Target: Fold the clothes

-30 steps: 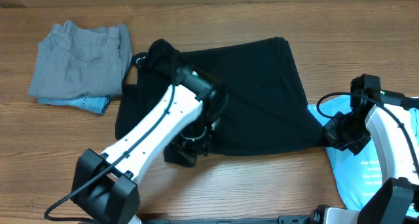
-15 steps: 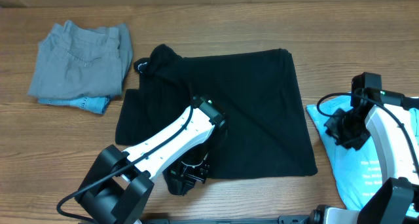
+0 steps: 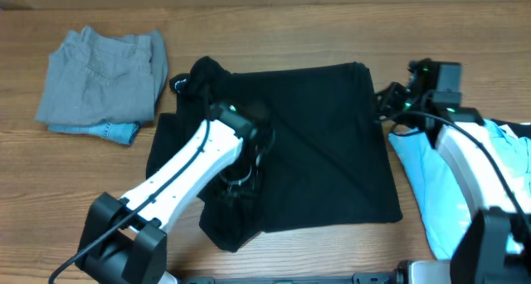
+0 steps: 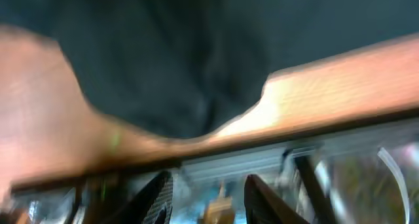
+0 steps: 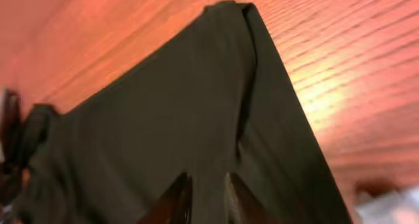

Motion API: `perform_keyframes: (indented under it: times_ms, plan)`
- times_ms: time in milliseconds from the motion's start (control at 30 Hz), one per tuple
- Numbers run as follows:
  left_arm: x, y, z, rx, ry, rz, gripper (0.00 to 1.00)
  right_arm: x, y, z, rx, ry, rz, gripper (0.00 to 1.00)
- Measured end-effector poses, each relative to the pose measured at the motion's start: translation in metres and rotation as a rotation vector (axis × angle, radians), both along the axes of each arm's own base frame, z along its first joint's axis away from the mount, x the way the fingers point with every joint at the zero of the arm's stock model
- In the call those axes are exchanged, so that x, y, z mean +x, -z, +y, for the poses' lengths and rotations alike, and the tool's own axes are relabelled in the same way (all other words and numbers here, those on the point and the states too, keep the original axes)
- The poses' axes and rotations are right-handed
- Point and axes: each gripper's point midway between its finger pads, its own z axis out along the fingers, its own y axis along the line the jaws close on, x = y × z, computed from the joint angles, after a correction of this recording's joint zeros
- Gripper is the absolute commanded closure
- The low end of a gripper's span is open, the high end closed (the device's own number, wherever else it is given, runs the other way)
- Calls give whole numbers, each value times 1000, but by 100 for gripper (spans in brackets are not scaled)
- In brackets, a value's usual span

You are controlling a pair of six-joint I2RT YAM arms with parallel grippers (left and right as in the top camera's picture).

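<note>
Clothes on a wooden tabletop (image 3: pixel 332 255), seen from above, with two white robot arms reaching in. At far left we see a grey piece (image 3: pixel 99 72) lying folded on top of a denim piece (image 3: pixel 116 133), whose edge peeks out below it; that pile looks done. In the middle lies the black shirt (image 3: pixel 332 126), spread mostly flat, with a bunched lump at its upper left corner and a rumpled flap at its lower left edge. The left arm crosses that lower left part. In the left wrist view the left fingers (image 4: pixel 159 196) are spread with nothing between them, though the view is blurred. Further right, the right fingers (image 5: pixel 177 192) hover by the shirt's upper right corner. They sit close together with a slim gap, and we cannot tell whether they pinch any cloth. At far right a light-blue tee (image 3: pixel 452 193) lies unfolded, partly under the right arm. We judge the task roughly a third along: the shirt's fold is barely begun and the tee looks untouched.
</note>
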Motion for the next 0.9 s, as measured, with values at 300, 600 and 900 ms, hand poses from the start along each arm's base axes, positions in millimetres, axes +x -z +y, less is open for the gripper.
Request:
perform_keyframes:
  times_ms: [300, 600, 900]
  plan:
    - [110, -15, -20, -76, 52, -457, 45, 8, 89, 12, 0, -149, 109, 71]
    - [129, 2, -24, -48, 100, -494, 48, -5, 97, 16, -9, -211, 152, 89]
    - [127, 17, -22, -22, 107, -449, 50, -9, 99, -7, -52, -133, 217, 96]
